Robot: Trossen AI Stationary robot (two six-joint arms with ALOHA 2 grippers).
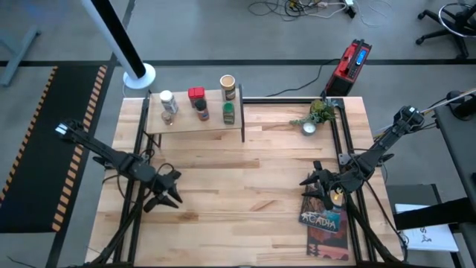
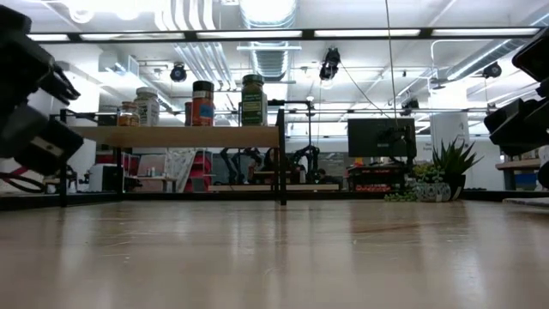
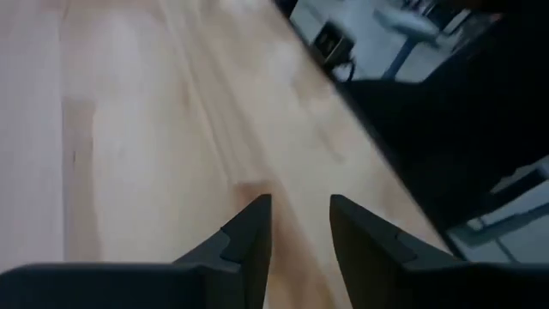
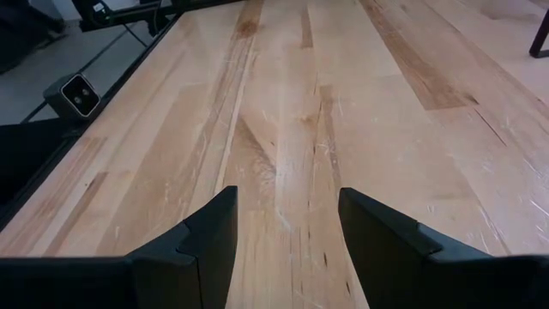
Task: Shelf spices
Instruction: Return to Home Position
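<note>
Shelf (image 1: pixel 186 125) on the counter's (image 1: pixel 245 164) far left side, six spices standing on it.
Up there I see the white-capped jar, clear jar, red square tin (image 1: pixel 196 94), dark-capped brown jar (image 1: pixel 202 112), green-lidded jar (image 1: pixel 228 112) and tan canister (image 1: pixel 227 84). My left hand (image 1: pixel 172 190) hangs released over the counter; my right hand (image 1: pixel 312 181), released too, hovers near the Acadia book (image 1: pixel 326 223).

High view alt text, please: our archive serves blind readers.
Six spice containers stand on the small shelf at the far left of the table. Both arms wait nearer the front, left gripper and right gripper open and empty, the right one beside a book.
</note>
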